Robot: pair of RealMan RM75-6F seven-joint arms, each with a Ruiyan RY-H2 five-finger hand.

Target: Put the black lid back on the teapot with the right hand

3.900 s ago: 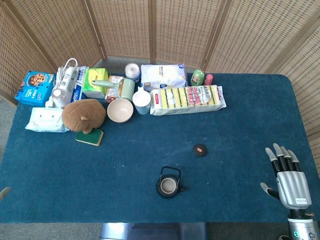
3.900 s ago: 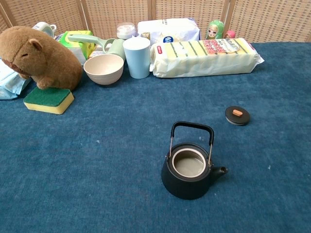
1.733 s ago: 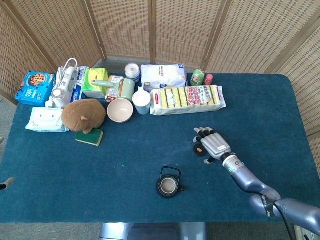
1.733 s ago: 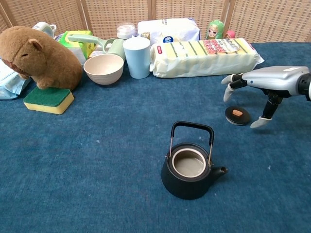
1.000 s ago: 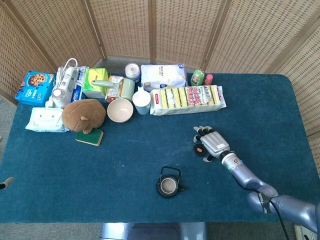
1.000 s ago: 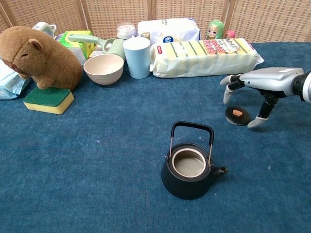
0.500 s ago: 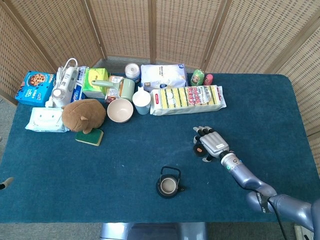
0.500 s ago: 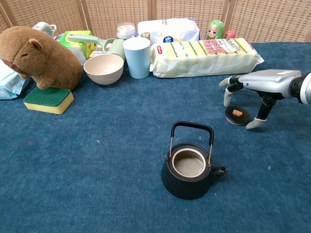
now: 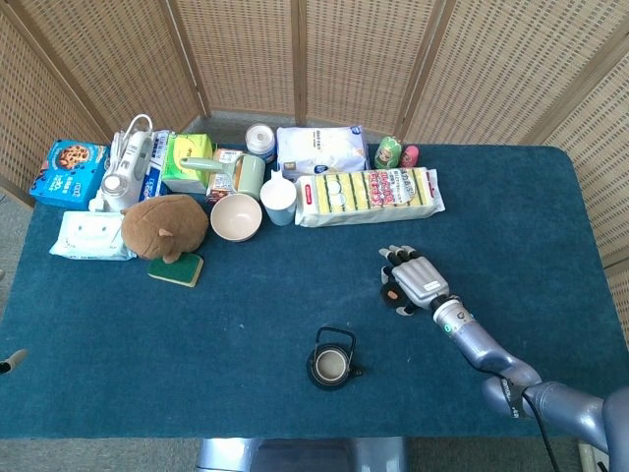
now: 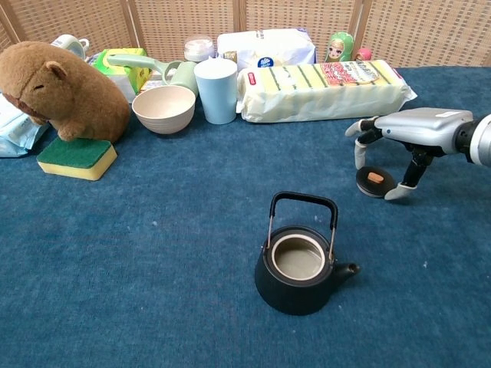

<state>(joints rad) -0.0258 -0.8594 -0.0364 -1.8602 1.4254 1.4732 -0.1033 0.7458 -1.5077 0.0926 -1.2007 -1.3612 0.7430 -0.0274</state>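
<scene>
The black teapot (image 9: 330, 366) (image 10: 299, 268) stands lidless on the blue tablecloth, handle upright, spout to the right. Its black lid (image 10: 374, 182) (image 9: 393, 292), with an orange knob, lies flat on the cloth to the right and farther back. My right hand (image 10: 418, 126) (image 9: 418, 280) is palm-down over the lid, fingertips reaching down on both sides of it. The lid still lies on the cloth and my right thumb and finger grip it by its edges. A small grey sliver at the head view's left edge (image 9: 9, 360) may be my left hand; its state is hidden.
Along the back stand a pack of yellow sponges (image 10: 322, 90), a pale blue cup (image 10: 215, 90), a cream bowl (image 10: 164, 108), a plush capybara (image 10: 61, 90) on a green sponge (image 10: 77, 158), and boxes and bottles. Bare cloth separates lid and teapot.
The right hand came in from the table's right front corner to above the lid, then sank a little, its fingertips closing in around the lid. Lid and teapot have not moved.
</scene>
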